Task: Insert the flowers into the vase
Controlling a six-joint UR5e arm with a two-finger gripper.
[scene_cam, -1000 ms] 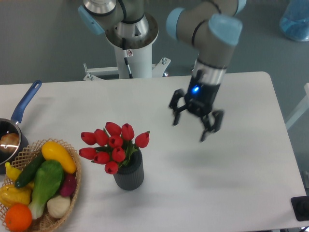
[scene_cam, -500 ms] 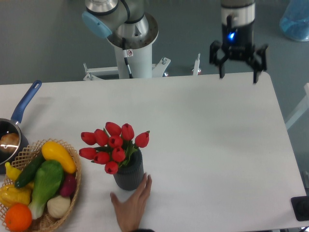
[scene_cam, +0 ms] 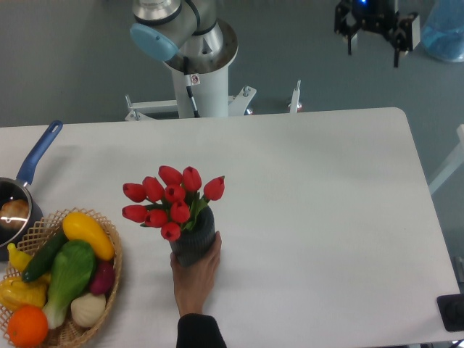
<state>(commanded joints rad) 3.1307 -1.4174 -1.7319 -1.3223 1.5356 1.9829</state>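
The gripper [scene_cam: 375,38] hangs high at the top edge of the view, above and beyond the far right corner of the white table [scene_cam: 326,217], its two dark fingers [scene_cam: 349,32] spread wide apart with nothing between them and touching nothing. The vase [scene_cam: 194,238] stands well apart from those jaws, far down and to the left of them on the table's near half, just right of the wicker basket [scene_cam: 109,290]. It is a short dark grey cylinder with a ribbed wall, standing upright. The flowers [scene_cam: 172,204] sit in its mouth: a bunch of red tulips, their heads fanned out wider than the vase and leaning to its left, with green leaves showing at the rim. A human hand [scene_cam: 196,274] reaches in from the near edge of the table and touches the vase's lower front. The basket holds colourful plastic vegetables [scene_cam: 65,268], and left of it a blue-handled saucepan [scene_cam: 22,192] lies at the table's left edge.
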